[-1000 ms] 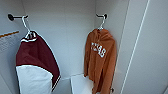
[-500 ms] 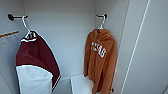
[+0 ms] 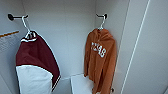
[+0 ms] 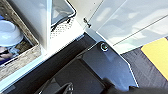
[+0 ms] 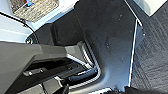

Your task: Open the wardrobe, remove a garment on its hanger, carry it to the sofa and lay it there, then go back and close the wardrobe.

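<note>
The wardrobe [image 3: 65, 37] stands open in the head view, its white interior straight ahead. The garment [image 3: 100, 60], a burnt-orange hoodie with white lettering, hangs at the right of the interior close to the side wall. Its thin white hanger [image 3: 102, 23] is hooked over a black hook [image 3: 103, 16] high on the back wall. The hoodie's hem reaches down past a white block [image 3: 81, 85] on the wardrobe floor. By the wrist views, both arms hang low over the robot's dark base plate [image 4: 110, 65], well below the clothes.
A maroon-and-white garment [image 3: 35, 65] hangs on its own white hanger from a black hook [image 3: 11, 17] at the left. A white door panel [image 3: 147, 50] stands at the right. The left wrist view takes in a woven basket [image 4: 22, 57] and dark carpet with a yellow patch [image 4: 157, 55].
</note>
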Controlling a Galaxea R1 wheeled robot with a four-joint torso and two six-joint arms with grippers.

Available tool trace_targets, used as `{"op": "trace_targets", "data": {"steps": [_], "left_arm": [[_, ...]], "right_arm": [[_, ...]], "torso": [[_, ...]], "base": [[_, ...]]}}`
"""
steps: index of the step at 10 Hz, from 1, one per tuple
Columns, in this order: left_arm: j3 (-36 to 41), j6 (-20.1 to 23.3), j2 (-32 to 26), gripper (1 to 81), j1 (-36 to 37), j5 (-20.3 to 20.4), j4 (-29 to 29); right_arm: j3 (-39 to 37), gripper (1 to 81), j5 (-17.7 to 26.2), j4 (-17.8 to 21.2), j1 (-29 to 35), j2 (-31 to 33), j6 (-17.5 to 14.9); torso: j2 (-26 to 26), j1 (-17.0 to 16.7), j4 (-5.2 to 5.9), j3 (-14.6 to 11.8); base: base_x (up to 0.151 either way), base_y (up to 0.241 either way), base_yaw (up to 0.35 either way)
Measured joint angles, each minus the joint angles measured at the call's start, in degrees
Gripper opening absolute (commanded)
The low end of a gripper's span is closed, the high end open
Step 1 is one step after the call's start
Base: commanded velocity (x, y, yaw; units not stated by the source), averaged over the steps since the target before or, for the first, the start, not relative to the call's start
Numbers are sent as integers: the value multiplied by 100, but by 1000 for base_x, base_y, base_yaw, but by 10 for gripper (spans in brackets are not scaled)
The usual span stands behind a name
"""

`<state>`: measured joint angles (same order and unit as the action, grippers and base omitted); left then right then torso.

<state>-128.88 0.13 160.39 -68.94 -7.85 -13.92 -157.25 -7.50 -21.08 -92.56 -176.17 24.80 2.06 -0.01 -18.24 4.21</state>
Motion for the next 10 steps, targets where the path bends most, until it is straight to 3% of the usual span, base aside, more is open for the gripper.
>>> {"op": "trace_targets", "data": {"steps": [4,10], "left_arm": [[884,-338,-328,811,1304,-650,4],[2125,-1140,-892,811,2473,-1543,6]], "right_arm": [[0,811,11,5,37,0,-2],[0,811,48,5,83,0,0]], "torso": [[-2,1,0,2],[-5,6,0,6]], "base": [[0,0,0],[0,0,0]]}}
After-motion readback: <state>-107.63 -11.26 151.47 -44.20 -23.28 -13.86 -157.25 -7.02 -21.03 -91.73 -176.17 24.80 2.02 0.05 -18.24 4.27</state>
